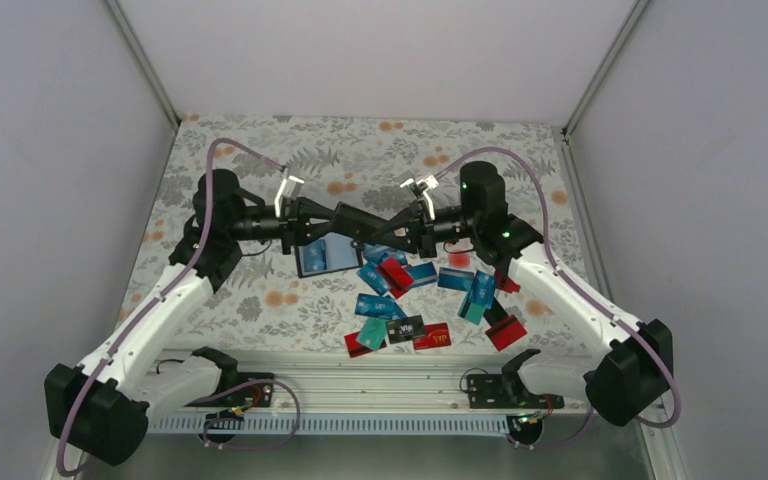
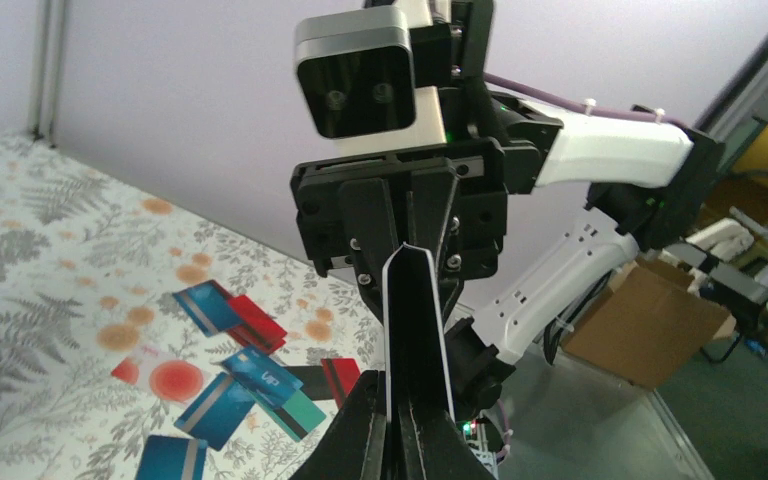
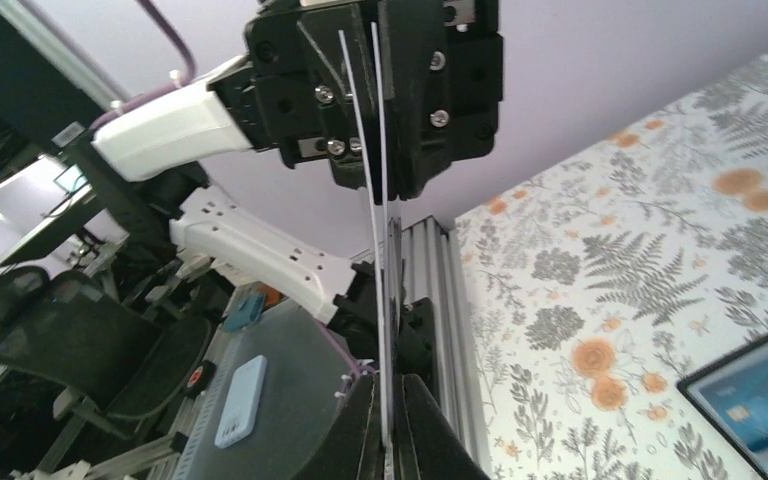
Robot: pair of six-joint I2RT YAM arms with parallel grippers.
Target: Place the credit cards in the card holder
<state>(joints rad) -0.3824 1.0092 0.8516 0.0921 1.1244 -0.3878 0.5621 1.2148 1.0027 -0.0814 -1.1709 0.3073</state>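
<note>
A black credit card hangs in the air between both arms. My left gripper is shut on its left end and my right gripper is shut on its right end. In the left wrist view the card rises from my left gripper to the right gripper's fingers. The right wrist view shows it edge-on in my right gripper. The open card holder lies flat under the left gripper, a blue card in it. Several credit cards lie scattered to its right.
More cards lie near the front rail. A floral cloth covers the table, with white walls on three sides. The holder's corner shows at the lower right of the right wrist view.
</note>
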